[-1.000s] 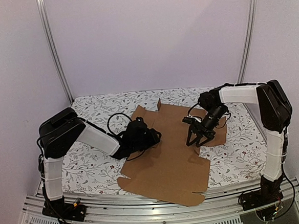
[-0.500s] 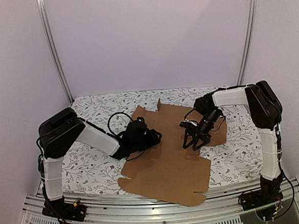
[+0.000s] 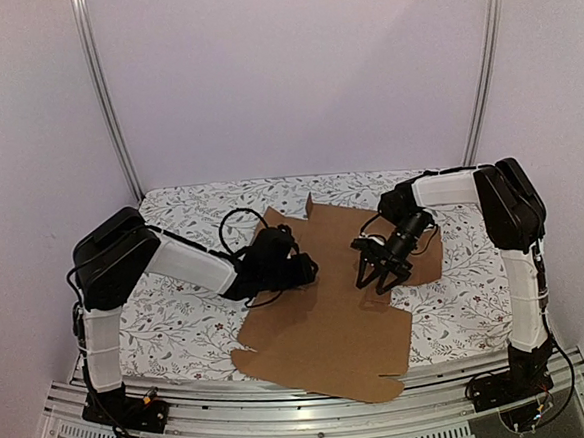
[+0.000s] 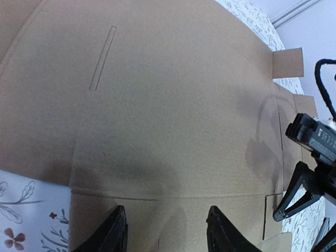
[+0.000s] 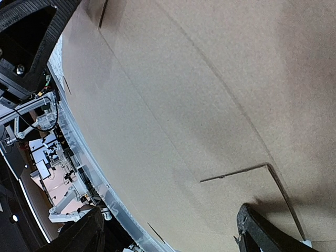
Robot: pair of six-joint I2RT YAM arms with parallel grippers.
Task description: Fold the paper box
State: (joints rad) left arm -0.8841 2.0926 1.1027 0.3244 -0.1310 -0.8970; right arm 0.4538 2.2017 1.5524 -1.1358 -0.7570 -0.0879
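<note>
Two arms, one flat sheet (top, L-wrist & R-wrist views).

Paper box (image 3: 325,327): unfolded die-cut brown cardboard, plain, lying flat at table centre, a bit skewed. Its near edge runs past the cloth onto the front rail (image 3: 466,414). One small tab (image 3: 311,206) at the far edge stands up. A narrow slit (image 4: 102,58) and crease lines show on the panel.

Left gripper (image 4: 167,210): low over the sheet's left part, jaws approx. half apart, nothing between them.

Right gripper (image 3: 377,283): aimed down at the sheet's right-centre, jaws spread wide, empty. Can't tell whether the tips touch the cardboard.

In the way: both wrists hide parts of the sheet from above. Black cable loops (image 3: 235,228) from the L arm hang by the sheet's far-left corner.

Surface: white cloth (image 3: 179,327) w/ leaf & flower print, covering the table.

Room: pale lilac walls (image 3: 292,79) and two aluminium uprights (image 3: 103,102) at the back corners. Blurred lab gear (image 5: 47,168) shows beyond the rail in the R-wrist view.
</note>
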